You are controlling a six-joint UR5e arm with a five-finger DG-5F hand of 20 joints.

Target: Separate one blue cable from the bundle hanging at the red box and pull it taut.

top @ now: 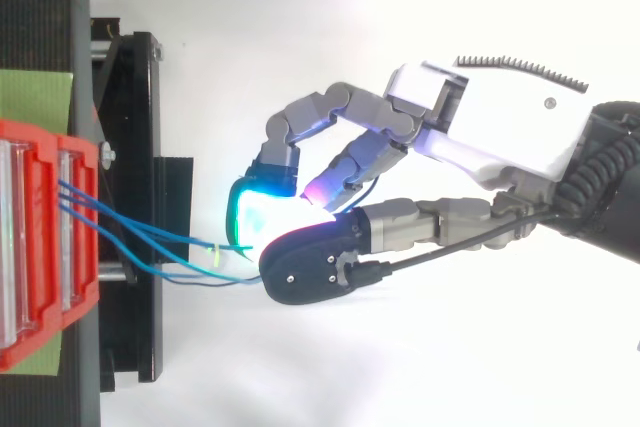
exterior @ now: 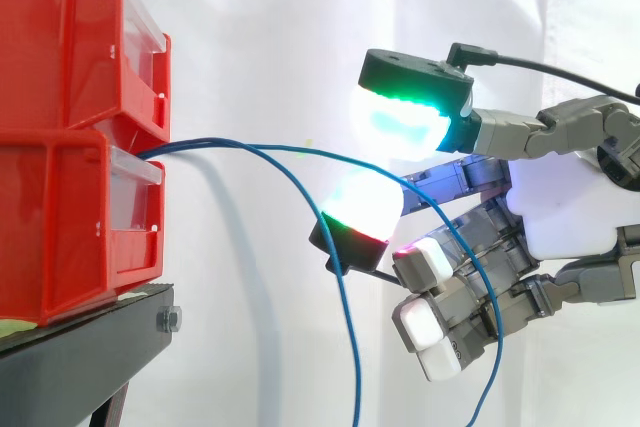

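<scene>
Thin blue cables (top: 140,239) come out of the gap between two stacked red bins (exterior: 60,237) and hang down to the right. One blue cable (exterior: 290,152) arcs across to my hand (exterior: 570,197) and runs between two green-glowing pads (exterior: 400,122), which pinch it. Past the pads it drops slack toward the bottom edge. A second blue cable (exterior: 345,317) hangs loose to the left of the hand. In the top view the hand (top: 500,137) reaches in from the right, with its pinching pads (top: 255,217) a short way off the bins. Its other fingers are curled under the palm.
The red bins (top: 40,237) stand on a black stand (exterior: 90,347) at the left, over a green mat (top: 35,97). A white curtain hangs behind. Open space lies to the right of the bins, around and below the hand.
</scene>
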